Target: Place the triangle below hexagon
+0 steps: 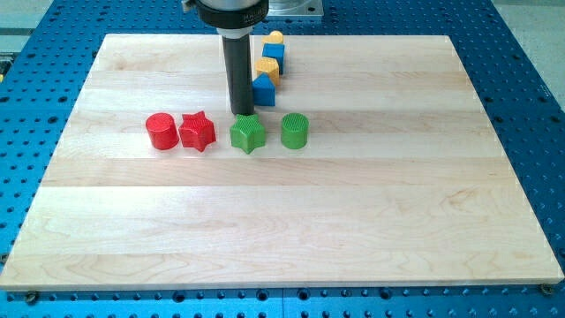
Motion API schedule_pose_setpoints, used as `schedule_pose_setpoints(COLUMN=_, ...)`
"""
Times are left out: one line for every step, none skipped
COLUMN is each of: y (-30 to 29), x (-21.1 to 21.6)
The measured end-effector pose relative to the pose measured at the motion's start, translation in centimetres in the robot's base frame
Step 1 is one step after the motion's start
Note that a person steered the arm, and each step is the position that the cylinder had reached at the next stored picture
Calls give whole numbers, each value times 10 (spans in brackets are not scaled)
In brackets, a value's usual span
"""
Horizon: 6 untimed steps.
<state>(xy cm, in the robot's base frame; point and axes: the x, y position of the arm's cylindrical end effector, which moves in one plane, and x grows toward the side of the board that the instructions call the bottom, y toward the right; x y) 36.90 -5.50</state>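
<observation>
My tip (241, 113) rests on the board just above the green star (248, 134) and just left of a blue block (263, 89) with a pointed top, perhaps the triangle. Right above that block sits a yellow block (267, 69) that may be the hexagon. A second blue block (273, 51) and a second yellow block (275, 38) continue the column toward the view's top. These four blocks touch or nearly touch, and their exact shapes are hard to make out.
A red cylinder (161, 131), a red star (197, 132) and a green cylinder (295, 130) lie in a row with the green star. The wooden board (282, 230) lies on a blue perforated table (44, 53).
</observation>
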Motion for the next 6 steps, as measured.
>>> schedule_pose_setpoints(y=7, x=-5)
schedule_pose_setpoints(y=7, x=-12)
schedule_pose_setpoints(y=7, x=-18)
schedule_pose_setpoints(y=9, x=-21)
schedule_pose_setpoints(y=10, x=-21)
schedule_pose_setpoints(y=10, x=-21)
